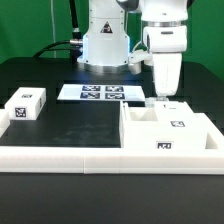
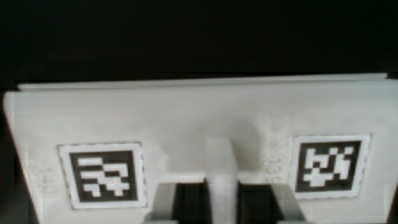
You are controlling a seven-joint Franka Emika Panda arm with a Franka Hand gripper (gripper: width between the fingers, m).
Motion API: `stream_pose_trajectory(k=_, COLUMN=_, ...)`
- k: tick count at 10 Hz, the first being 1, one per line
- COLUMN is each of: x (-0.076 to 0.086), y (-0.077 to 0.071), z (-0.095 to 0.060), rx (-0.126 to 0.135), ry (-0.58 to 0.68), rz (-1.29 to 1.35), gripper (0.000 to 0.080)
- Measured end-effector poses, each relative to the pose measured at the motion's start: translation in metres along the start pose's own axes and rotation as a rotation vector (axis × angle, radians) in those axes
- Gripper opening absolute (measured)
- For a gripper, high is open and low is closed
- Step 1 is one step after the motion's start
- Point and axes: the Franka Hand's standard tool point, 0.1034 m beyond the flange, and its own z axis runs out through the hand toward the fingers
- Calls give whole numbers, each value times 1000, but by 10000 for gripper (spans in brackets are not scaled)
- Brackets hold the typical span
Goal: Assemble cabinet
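Observation:
The cabinet (image 1: 170, 135) is a white boxy body with open compartments and tags, lying on the black table at the exterior view's right. My gripper (image 1: 163, 98) reaches straight down onto its far wall. In the wrist view the cabinet (image 2: 178, 115) fills the picture as a white face with two tags. A thin white upright wall (image 2: 222, 165) runs between my dark fingers (image 2: 187, 205). My gripper (image 2: 222, 205) has its jaws pressed on both sides of that wall, so it is shut on the cabinet.
A small white two-tag block (image 1: 25, 105) lies at the exterior view's left. The marker board (image 1: 100, 92) lies flat in front of the robot base (image 1: 105, 45). A long white rail (image 1: 60, 160) runs along the table's near edge.

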Motion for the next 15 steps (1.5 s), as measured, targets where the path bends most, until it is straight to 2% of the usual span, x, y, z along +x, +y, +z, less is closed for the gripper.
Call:
stream_pose_trajectory(k=4, x=-1, y=1, z=-3, rx=5, ry=-8, rz=-1, gripper=67)
stream_pose_trajectory(k=5, x=-4, y=2, z=-17, rx=21, ry=-38, rz=-7, gripper=67)
stream_pose_trajectory(k=6, x=-4, y=4, z=-25, rx=10, ry=-43, rz=-9, gripper=67)
stream_pose_trajectory(k=8, x=-8, y=4, z=-40, rx=20, ry=-72, rz=-13, gripper=67)
stream_pose_trajectory(k=9, x=-9, y=6, z=-48, rx=12, ry=-79, rz=-14, gripper=67)
stream_pose_trajectory(k=11, x=-21, y=11, z=-62, rx=8, ry=-99, rz=-11, gripper=67)
stream_pose_trajectory(k=12, x=-27, y=14, z=-64, rx=6, ry=-99, rz=-11, gripper=67)
stream_pose_trajectory(k=13, x=-40, y=19, z=-62, rx=15, ry=-90, rz=-4, gripper=67)
stream_pose_trajectory(k=15, x=-38, y=17, z=-61, rx=17, ry=-91, rz=2, gripper=68)
